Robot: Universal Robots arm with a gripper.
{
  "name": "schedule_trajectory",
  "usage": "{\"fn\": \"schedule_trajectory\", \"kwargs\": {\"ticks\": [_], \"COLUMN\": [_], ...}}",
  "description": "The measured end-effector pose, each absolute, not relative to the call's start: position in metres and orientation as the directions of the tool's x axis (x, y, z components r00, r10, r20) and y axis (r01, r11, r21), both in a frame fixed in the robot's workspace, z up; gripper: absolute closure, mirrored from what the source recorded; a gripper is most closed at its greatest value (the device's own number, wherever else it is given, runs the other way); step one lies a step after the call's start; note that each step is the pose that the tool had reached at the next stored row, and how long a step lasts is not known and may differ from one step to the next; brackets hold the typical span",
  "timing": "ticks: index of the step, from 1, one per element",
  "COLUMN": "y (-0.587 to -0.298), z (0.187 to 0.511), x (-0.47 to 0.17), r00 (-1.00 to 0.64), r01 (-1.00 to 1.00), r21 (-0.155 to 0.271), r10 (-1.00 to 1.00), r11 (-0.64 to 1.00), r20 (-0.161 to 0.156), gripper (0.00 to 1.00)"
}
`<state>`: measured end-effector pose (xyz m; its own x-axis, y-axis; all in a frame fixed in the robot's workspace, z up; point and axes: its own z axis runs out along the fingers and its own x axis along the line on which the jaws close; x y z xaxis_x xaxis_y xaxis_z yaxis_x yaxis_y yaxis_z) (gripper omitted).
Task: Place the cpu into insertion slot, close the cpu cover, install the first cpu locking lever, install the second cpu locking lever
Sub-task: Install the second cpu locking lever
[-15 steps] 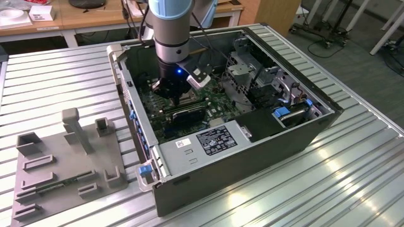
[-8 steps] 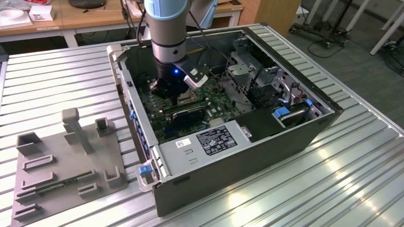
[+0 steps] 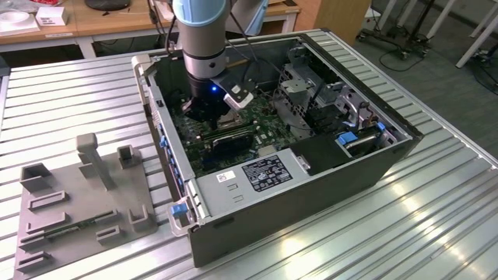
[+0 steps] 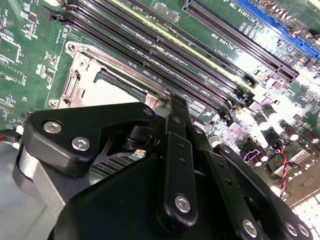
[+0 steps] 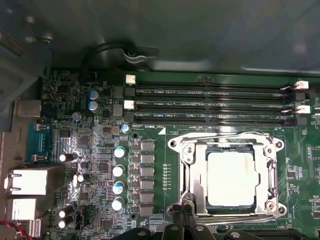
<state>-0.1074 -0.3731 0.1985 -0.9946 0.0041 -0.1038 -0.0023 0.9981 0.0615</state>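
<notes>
Down inside the open computer case [image 3: 311,169], which lies on its side on a ribbed metal table [image 3: 70,87], the arm [image 3: 200,35] reaches straight onto the motherboard [image 5: 100,150]. Its gripper [image 5: 184,216] sits low at the edge of the CPU socket [image 5: 226,175], and in the first wrist view the two black fingers [image 5: 177,220] are pressed close together, tips right at the socket's rim. Whether anything thin is pinched between them I cannot tell; in the second wrist view a dark finger [image 4: 177,125] meets the metal frame at one corner.

The cpu [image 5: 231,179] already lies flat in its slot, its pale metal top showing through the window of the cpu cover [image 5: 192,170]. That silver frame is down around the chip, flush with the socket. Thin wire levers [image 5: 225,131] run along the socket's sides, close against the frame.

Just beside the socket run four long black memory slots [image 5: 210,105], with white latches at their ends. A row of small round capacitors [image 5: 119,170] stands on the socket's other side. On the table, at the exterior view's left, rests a grey fixture tray [image 3: 78,204], well apart from the case.
</notes>
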Motion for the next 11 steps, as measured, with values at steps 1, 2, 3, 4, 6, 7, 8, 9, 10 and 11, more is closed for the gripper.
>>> {"fn": "schedule_trajectory", "kwargs": {"ticks": [1,2,3,4,6,7,8,9,10,11], "y": [-0.3731,-0.3730,-0.3729,-0.3728,-0.3728,-0.3728,-0.3728,-0.3728,-0.3728,-0.3727], "z": [0.1983,0.1981,0.1979,0.1978,0.1978,0.1978,0.1978,0.1977,0.1975,0.1973], "x": [-0.1081,-0.1089,-0.1095,-0.1101,-0.1104,-0.1105,-0.1105,-0.1106,-0.1107,-0.1110], "r00": [-0.994,-0.994,-0.994,-0.994,-0.994,-0.994,-0.994,-0.994,-0.994,-0.994], "r01": [-0.002,-0.003,-0.003,-0.003,-0.003,-0.003,-0.003,-0.003,-0.003,-0.003], "r21": [0.061,0.062,0.062,0.062,0.061,0.061,0.061,0.061,0.061,0.061], "r10": [0.004,0.004,0.004,0.004,0.004,0.004,0.004,0.004,0.004,0.004], "r11": [0.998,0.998,0.998,0.998,0.998,0.998,0.998,0.998,0.998,0.998], "r20": [-0.106,-0.108,-0.109,-0.111,-0.111,-0.111,-0.111,-0.111,-0.112,-0.113], "gripper": [0.89,0.89,0.89,0.89,0.89,0.89,0.89,0.89,0.89,0.89]}}
